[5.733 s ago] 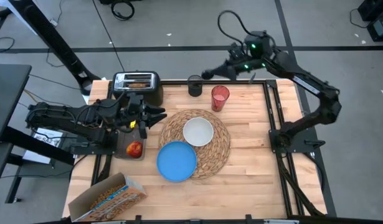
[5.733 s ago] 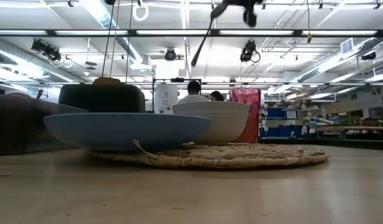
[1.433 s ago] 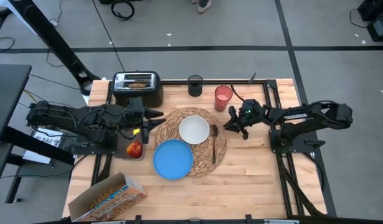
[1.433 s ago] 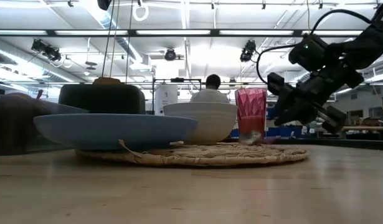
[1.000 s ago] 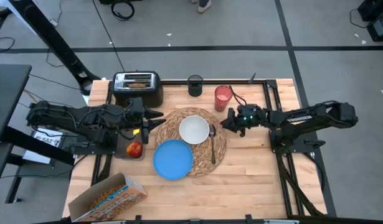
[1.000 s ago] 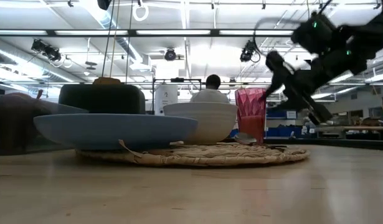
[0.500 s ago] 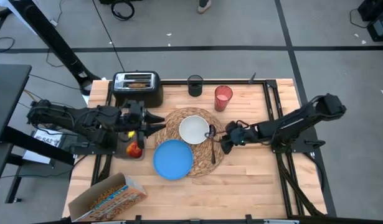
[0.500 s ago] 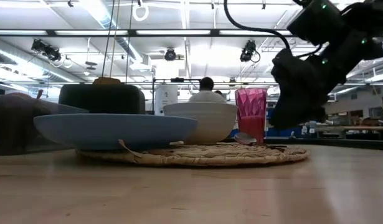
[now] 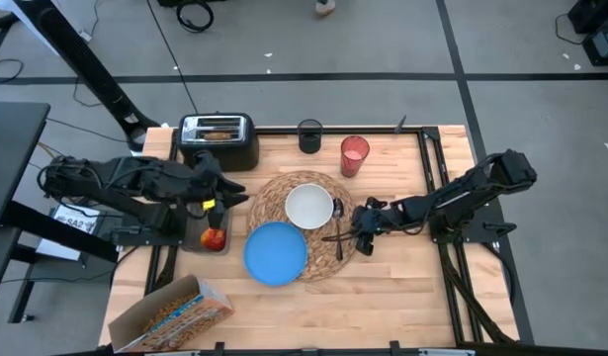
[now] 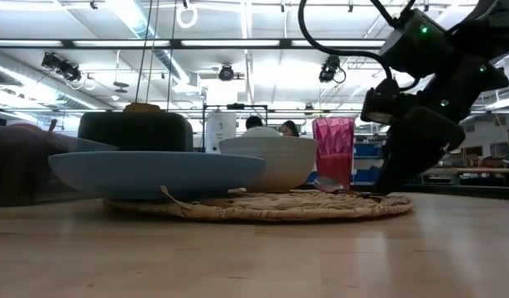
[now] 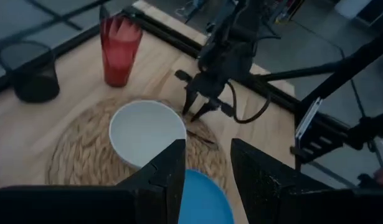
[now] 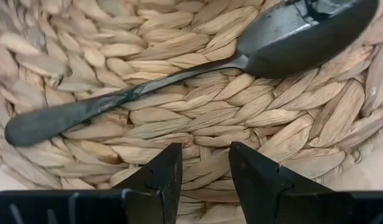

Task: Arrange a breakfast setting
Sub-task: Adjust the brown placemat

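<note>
The round straw placemat (image 9: 313, 265) lies mid-table. On it stand the white bowl (image 9: 310, 206) and the blue plate (image 9: 276, 253), and the metal spoon (image 9: 337, 229) lies at its right side. The red cup (image 9: 353, 155) stands at the far side. The apple (image 9: 214, 238) lies at the left. My right gripper (image 12: 205, 177) is open, pointing down at the placemat's right edge beside the spoon's handle (image 12: 73, 118). I cannot tell whether it touches the mat. My left gripper (image 9: 239, 198) is open and empty left of the placemat.
A toaster (image 9: 217, 140) with a toast slice (image 9: 218, 127) stands at the far left. A black mesh cup (image 9: 309, 135) stands beside the red cup. A cereal box (image 9: 170, 314) lies at the near left corner. Bare wood (image 9: 402, 287) shows at the near right.
My right gripper has gone from beside the red cup toward the table's near edge and down to the placemat's right edge. It has tipped to point down by the spoon.
</note>
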Available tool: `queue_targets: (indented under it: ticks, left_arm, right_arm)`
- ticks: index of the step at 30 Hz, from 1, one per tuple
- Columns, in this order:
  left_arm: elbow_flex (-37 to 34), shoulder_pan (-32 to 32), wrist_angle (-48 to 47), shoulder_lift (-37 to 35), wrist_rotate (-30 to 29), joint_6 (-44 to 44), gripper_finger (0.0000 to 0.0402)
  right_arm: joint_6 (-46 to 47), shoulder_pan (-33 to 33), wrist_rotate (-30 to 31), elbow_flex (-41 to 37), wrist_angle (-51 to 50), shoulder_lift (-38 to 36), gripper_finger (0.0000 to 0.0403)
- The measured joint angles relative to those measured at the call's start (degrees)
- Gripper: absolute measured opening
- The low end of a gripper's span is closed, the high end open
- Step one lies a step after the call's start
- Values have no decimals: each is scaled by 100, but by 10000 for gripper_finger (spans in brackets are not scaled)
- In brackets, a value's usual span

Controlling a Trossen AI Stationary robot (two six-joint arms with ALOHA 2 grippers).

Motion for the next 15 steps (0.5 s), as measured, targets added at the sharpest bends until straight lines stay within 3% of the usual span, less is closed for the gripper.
queue_targets:
  ticks: [15]
  left_arm:
    - [-13,-42,-1374,507,8,-1119,134]
  right_arm:
    - [7,0,-226,-16,-1489,-671,141]
